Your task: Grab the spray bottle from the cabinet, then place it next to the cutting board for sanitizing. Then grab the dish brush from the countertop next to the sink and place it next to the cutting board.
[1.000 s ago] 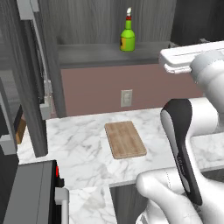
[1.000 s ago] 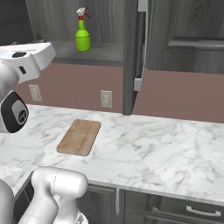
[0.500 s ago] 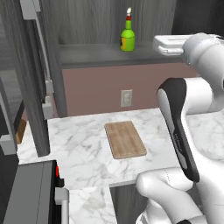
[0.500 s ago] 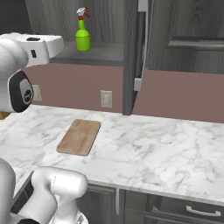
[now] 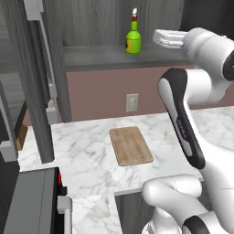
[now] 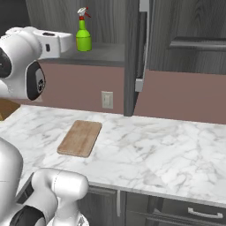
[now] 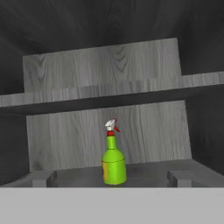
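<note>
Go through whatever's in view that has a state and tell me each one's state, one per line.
spray bottle: upright on the cabinet shelf, not held
cabinet: door open, shelf exposed
cutting board: flat on the countertop, nothing on it
gripper: open, empty, pointed at the bottle, short of it

A white wall outlet [image 5: 132, 102] sits on the dusky pink backsplash [image 5: 96, 93].

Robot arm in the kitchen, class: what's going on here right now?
The white arm has its gripper raised to the open cabinet, jaws open and holding nothing, facing the green spray bottle, which stands upright on the cabinet shelf. The cutting board lies flat on the marble countertop below, with nothing beside it.
</note>
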